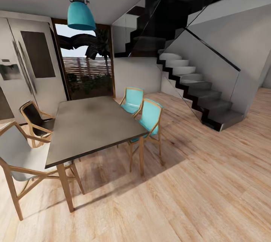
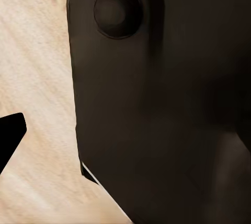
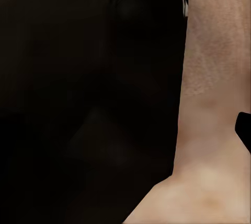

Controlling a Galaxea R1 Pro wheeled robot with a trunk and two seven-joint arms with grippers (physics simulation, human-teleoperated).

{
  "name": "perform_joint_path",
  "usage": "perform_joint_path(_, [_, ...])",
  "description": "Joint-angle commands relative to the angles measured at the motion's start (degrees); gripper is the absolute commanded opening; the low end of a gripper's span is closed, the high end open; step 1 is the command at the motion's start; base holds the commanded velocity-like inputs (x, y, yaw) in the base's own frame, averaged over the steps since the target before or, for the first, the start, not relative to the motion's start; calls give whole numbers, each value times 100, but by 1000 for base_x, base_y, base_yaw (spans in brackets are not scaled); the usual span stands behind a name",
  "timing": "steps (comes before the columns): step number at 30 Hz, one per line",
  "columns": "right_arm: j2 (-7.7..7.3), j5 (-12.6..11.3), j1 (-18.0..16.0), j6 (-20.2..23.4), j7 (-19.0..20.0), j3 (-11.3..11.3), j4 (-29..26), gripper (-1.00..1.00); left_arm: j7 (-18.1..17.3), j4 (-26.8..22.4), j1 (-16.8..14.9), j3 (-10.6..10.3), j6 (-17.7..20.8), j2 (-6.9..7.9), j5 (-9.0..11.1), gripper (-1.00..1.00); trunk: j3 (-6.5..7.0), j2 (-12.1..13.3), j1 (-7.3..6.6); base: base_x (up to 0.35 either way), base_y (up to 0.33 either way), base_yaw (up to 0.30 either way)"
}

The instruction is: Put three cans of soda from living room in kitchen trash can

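I am in the kitchen, facing a dark square table [image 1: 90, 125] under a teal pendant lamp [image 1: 80, 14], with the steel fridge [image 1: 22, 72] at the left. The cans of soda and the tash can are out of view. In the left wrist view one black fingertip [image 2: 10, 135] juts over the wood floor [image 2: 36, 51] beside a dark part of my own body [image 2: 157, 104]. The right wrist view has a black fingertip [image 3: 244, 130] at its edge, next to dark bodywork [image 3: 89, 98]. Neither view lets me judge the jaws.
Two turquoise chairs [image 1: 150, 117] stand on the table's right side. A white chair [image 1: 22, 155] and a dark chair [image 1: 35, 119] stand on its left. A dark staircase [image 1: 199, 91] with a glass rail rises at the right. Open wood floor [image 1: 195, 181] lies ahead to the right.
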Motion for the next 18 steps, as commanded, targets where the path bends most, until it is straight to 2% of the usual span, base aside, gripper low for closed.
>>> perform_joint_path(1, [-33,-9,-1,-16,-30,26,-7,100,6,-20,-23,17,21,13,20,100,0,1,0,0,0,0])
perform_joint_path(18, [-30,-8,-1,-16,-28,28,-8,100,10,-16,-15,25,50,13,13,100,0,1,0,0,0,0])
